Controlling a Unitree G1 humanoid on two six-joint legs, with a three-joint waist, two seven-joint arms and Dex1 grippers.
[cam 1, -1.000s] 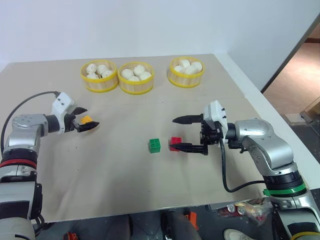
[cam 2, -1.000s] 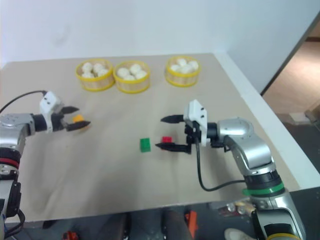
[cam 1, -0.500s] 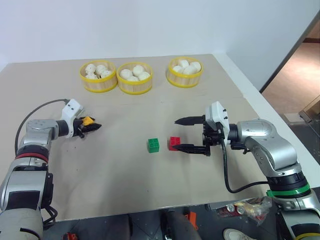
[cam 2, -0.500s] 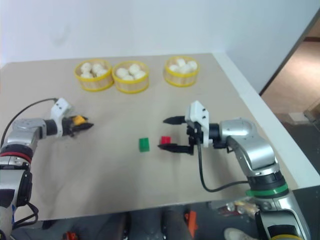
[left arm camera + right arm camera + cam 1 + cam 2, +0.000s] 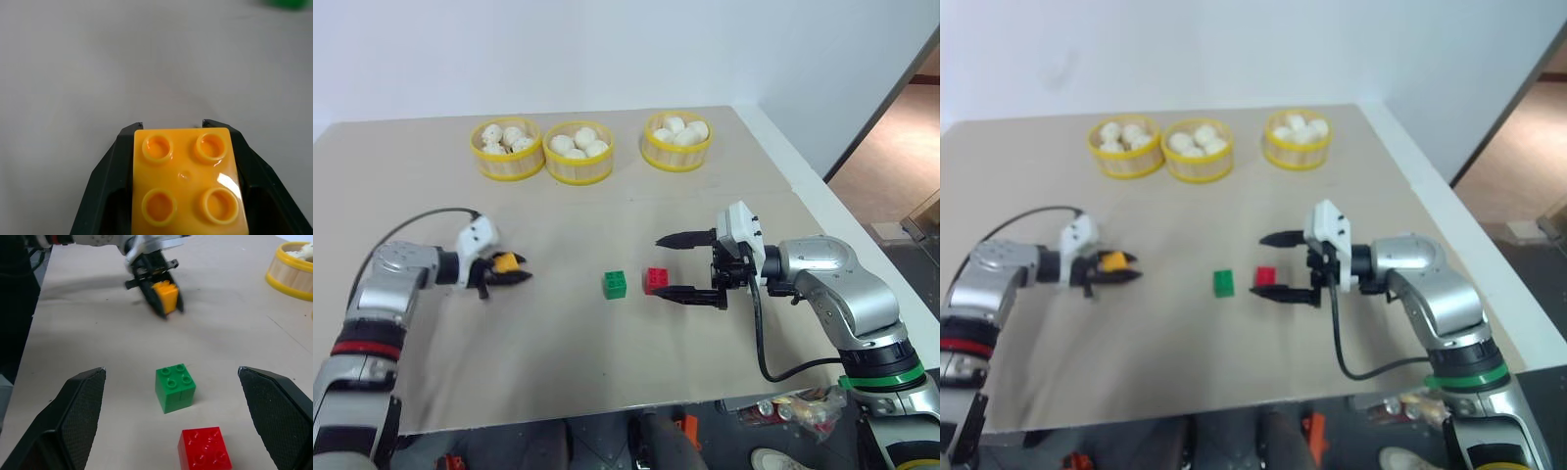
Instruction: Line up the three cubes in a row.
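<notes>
Left tool [image 5: 509, 270]: clamped together on the yellow-orange cube [image 5: 507, 261], studs up, held just above the desk, well to the left of the other two cubes
Right tool [image 5: 688, 265]: fingers wide apart, both well above the desk and the red cube [image 5: 657, 280], touching nothing
Hidden or cut off: in the left wrist view the black fingers [image 5: 105, 181] cover both flanks of the yellow-orange cube and its near edge runs off the picture; whether the cube's underside meets the desk cannot be told; the green cube is a mere sliver at that view's border
Cubes: three; the green cube [image 5: 615, 284] sits just beside the red one, a narrow gap between them, both flat on the desk
Baskets [image 5: 578, 166]: three, round, yellow-rimmed, each heaped with white buns, in a row at the far side
Desk [image 5: 558, 372]: plain beige board, bare around the cubes
Room: white wall behind, a brown floor past the desk's right edge
</notes>
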